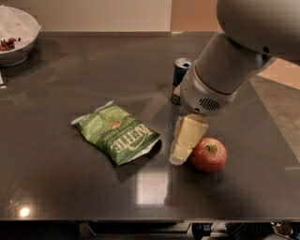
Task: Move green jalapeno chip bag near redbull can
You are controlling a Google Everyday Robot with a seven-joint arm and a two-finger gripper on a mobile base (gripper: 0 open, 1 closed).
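Approach, we judge: tool (179, 153) low beside apple (209, 155), opening we cannot tell. At its 9 o'clock green jalapeno chip bag (117, 133); redbull can (179, 77) at 12. Next: shift to 9, onto bag.

Single view, high and oblique, taken from over the near edge of the dark table (56, 187) and facing its far edge and the wall (93, 14). The arm (225, 70) enters large from the upper right, close to the lens. The gripper (180, 154) hangs right of centre, just beside the apple (208, 154).
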